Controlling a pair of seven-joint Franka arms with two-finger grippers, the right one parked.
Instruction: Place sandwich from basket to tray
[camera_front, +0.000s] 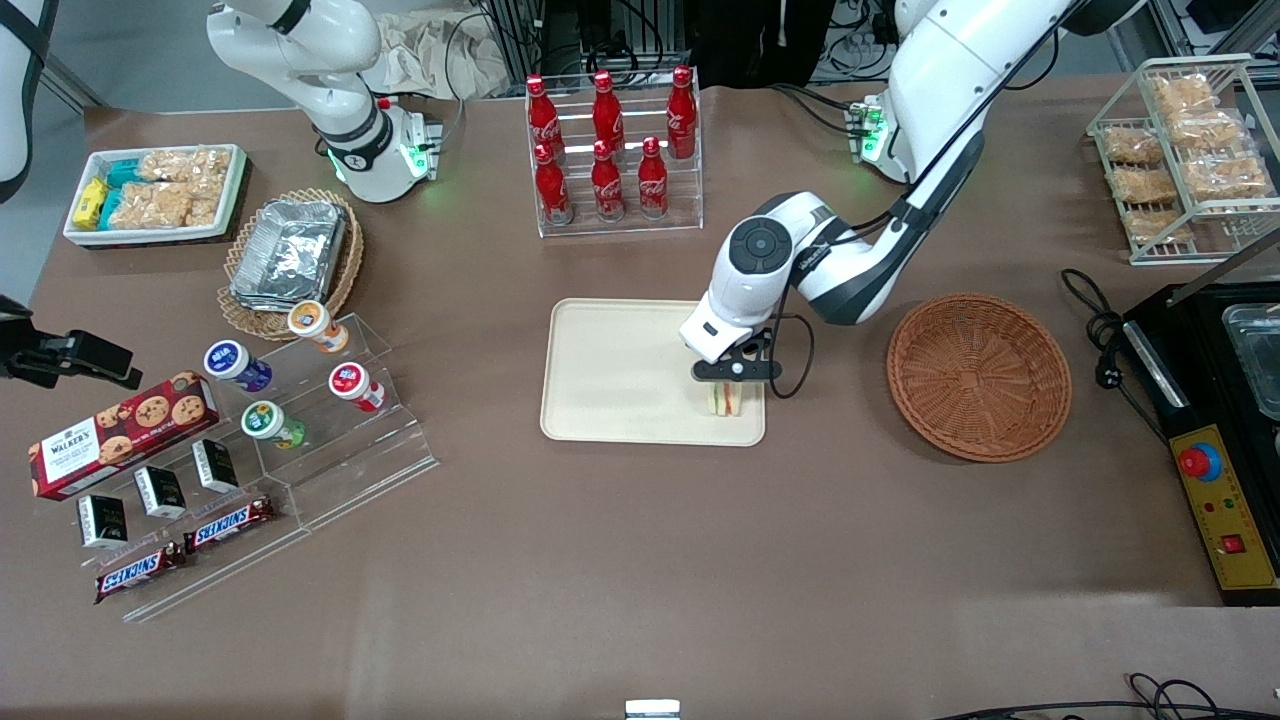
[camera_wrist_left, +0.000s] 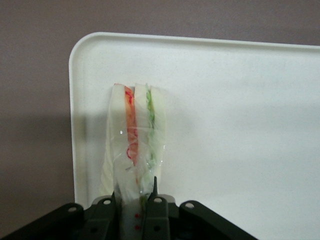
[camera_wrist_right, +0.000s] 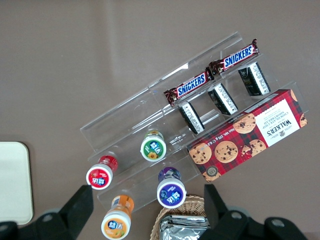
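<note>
While the sandwich sits between the fingers, notes follow.

Gripper: gripper (camera_front: 733, 385) hangs over the tray's corner nearest the basket, right of frame centre in the front view; its fingers (camera_wrist_left: 156, 196) are narrow, pinching the sandwich.

Sandwich: sandwich (camera_front: 731, 399) stands on edge on the tray (camera_front: 620, 370), near the rim; the wrist view shows white bread with orange-red and green layers under clear wrap. Whether its base fully bears on the tray, I cannot tell.

Basket: basket (camera_front: 978, 375), right of the tray in the front view, holds nothing visible.

Step in hand (judgement): release. Do it well by confirming the wedge rests on the tray before parting the fingers, opening slowly so the wrap does not cling, then lifting straight up. Risk: the narrow wedge may tip toward the rim once freed.

Readable writing: "WALKER'S" on the red tartan cookie box (camera_front: 120, 432), lower left of the front view; "SNICKERS" on two bars (camera_front: 230, 523) nearer the camera. Red bottles (camera_front: 606, 140), upper centre, carry white script too small to read.
</note>
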